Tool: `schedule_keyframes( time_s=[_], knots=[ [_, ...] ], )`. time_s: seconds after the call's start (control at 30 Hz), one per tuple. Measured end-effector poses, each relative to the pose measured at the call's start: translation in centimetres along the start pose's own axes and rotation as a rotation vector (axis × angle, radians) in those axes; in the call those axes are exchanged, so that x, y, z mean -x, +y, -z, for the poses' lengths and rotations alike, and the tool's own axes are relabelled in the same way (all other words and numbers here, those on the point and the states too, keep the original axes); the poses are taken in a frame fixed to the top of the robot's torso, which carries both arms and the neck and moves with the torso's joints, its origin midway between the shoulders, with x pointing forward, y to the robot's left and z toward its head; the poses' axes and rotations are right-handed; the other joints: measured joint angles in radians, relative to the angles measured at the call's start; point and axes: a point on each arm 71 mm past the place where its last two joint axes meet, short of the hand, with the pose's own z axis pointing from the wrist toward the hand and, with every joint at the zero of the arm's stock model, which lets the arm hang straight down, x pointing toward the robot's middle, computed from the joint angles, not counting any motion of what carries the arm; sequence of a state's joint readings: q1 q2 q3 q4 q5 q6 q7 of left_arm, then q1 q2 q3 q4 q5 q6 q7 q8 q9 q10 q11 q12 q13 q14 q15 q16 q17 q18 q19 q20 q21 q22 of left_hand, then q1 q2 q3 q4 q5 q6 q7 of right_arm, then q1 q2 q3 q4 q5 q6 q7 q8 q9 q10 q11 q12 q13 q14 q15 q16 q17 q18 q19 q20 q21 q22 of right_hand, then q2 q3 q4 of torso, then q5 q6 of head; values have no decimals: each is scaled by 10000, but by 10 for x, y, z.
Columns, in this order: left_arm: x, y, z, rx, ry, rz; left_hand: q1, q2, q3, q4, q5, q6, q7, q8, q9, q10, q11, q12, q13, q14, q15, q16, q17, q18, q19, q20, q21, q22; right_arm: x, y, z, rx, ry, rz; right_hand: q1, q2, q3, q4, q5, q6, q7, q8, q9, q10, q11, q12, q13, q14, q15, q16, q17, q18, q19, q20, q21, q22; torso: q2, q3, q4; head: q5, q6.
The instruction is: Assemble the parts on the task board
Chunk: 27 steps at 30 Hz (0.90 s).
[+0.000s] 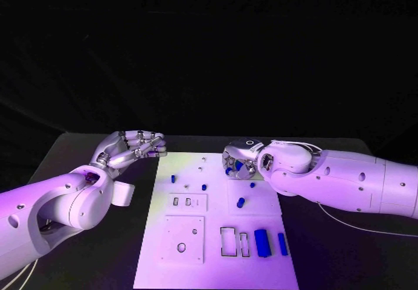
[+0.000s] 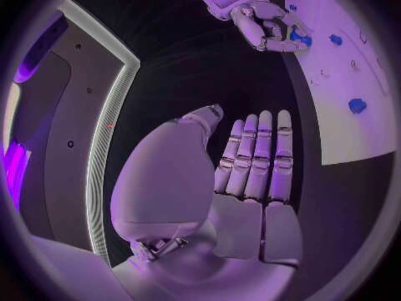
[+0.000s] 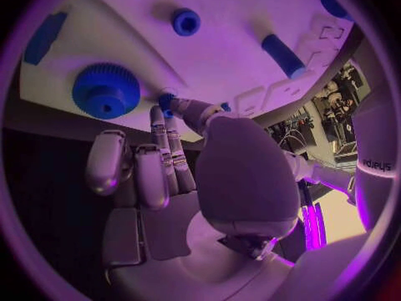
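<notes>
The white task board (image 1: 218,254) lies in the middle of the black table. My right hand (image 1: 241,160) hovers over its far end, thumb and fingertips meeting on a small blue peg (image 3: 166,100) at the board's surface. A blue gear (image 3: 106,90) lies on the board (image 3: 250,20) beside those fingers, partly hidden under the hand (image 1: 234,167). My left hand (image 1: 135,147) floats off the board's far left corner, fingers straight and side by side (image 2: 254,154), holding nothing. The right hand (image 2: 267,23) also appears above the board (image 2: 359,140) in the left wrist view.
Loose blue parts dot the board: a small one (image 1: 173,178), another (image 1: 204,187), a short cylinder (image 1: 240,203), and two long bars (image 1: 261,241) (image 1: 283,243) by a rectangular slot (image 1: 228,240). A blue ring (image 3: 186,21) and cylinder (image 3: 283,55) lie nearer than the gear.
</notes>
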<state>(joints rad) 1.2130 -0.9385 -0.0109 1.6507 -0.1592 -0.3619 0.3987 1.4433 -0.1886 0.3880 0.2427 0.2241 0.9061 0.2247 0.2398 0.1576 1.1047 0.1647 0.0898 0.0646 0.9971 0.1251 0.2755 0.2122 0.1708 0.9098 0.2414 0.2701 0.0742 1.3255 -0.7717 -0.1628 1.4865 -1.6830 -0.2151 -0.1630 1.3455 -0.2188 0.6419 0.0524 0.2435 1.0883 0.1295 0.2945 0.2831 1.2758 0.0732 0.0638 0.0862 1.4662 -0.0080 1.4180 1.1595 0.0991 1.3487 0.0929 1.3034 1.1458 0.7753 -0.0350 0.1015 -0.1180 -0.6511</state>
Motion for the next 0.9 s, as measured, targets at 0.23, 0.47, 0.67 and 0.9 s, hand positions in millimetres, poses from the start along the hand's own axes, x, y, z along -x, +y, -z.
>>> schedule_keyframes(
  time_s=[0.23, 0.47, 0.67, 0.9],
  knots=[
    [0, 0, 0, 11, 0, 1, 0, 0, 1, 1, 0, 0, 0, 0, 0, 0, 0, 0, 0, 0, 0, 0, 3, 0, 0, 0, 0, 1, 9, 3, 2, -92, -618, -187, -34, 34, 28, -28, 2, 0, -1, 58, 4, 0, 0, 21, 48, -14, -14, 0, 0, 0, 0, 0, 40, 100, -13, -6, 22, -9, 35],
    [1, 0, 0, 19, 2, 2, 0, 0, 1, 1, 0, 0, 0, 0, 0, 0, 0, -47, 0, 0, 0, 0, 2, -1, 0, 0, 0, -10, 23, 11, -3, -112, -1388, -295, -33, 35, 45, -46, 1, -1, -2, 62, 8, 0, 0, 20, 53, -14, -14, 0, 10, 1, 35, -35, 113, 182, -8, -6, 39, 3, 80],
    [0, 0, 0, 22, 13, 7, 0, 0, 1, 1, 0, 0, 0, 0, 0, 0, 0, -48, 0, 0, 0, 0, 2, -2, 0, 0, 0, -10, 27, 16, -13, -177, -1783, -324, -33, 34, 67, -69, -3, -18, -16, 110, 10, 0, 0, 10, 58, -14, -13, 0, 29, 1, 35, -36, 113, 192, 10, -6, 57, 5, 95],
    [-1, 0, 0, 19, 55, 27, 0, 0, 1, 1, 0, 0, 0, 0, 0, 0, 0, -48, 0, 0, 0, 0, 1, -2, 0, 0, 0, -10, 30, 23, -28, -219, -2092, -342, -32, 34, 67, -69, -23, -20, -17, 110, 13, 0, 0, 8, 61, -14, -13, 0, 38, 1, 35, -36, 113, 192, 26, -7, 86, -15, 54]
  ],
)
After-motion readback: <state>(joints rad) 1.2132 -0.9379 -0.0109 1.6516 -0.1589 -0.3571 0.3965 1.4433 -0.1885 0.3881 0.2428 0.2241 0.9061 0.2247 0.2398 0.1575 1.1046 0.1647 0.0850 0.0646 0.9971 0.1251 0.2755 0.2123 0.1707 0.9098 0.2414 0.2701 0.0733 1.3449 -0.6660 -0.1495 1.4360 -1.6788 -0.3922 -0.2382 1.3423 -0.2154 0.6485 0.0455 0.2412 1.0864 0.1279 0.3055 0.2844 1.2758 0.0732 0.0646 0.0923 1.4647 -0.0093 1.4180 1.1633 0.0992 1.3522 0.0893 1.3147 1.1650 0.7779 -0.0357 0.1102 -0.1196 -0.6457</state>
